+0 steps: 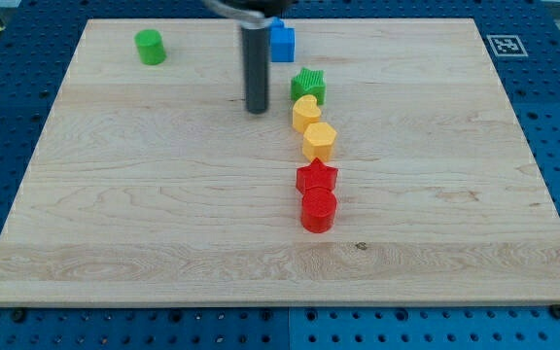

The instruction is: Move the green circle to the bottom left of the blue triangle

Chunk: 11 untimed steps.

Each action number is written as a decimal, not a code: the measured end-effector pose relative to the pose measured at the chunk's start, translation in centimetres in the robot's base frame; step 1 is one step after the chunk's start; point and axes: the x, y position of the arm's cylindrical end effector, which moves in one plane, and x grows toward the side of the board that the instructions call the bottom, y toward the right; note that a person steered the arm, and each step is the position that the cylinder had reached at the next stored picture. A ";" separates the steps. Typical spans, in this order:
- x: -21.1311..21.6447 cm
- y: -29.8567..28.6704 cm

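Observation:
The green circle (pixel 149 47) stands near the board's top left corner. A blue block (pixel 282 41) sits at the view's top middle; the rod hides its left side, so I cannot make out its shape. My tip (pixel 257 109) rests on the board below and slightly left of the blue block. It is far to the right of the green circle, below it, and touches no block.
A line of blocks runs down from the blue one: green star (pixel 308 87), yellow heart (pixel 305 112), yellow hexagon (pixel 319 141), red star (pixel 316 178), red round block (pixel 318 211). A black-and-white marker (pixel 507 45) lies off the top right corner.

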 end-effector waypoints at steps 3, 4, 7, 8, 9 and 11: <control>-8.4 -16.1; -9.2 -17.2; -12.0 -16.7; -11.8 -13.4; -11.8 -10.2; -11.8 -4.1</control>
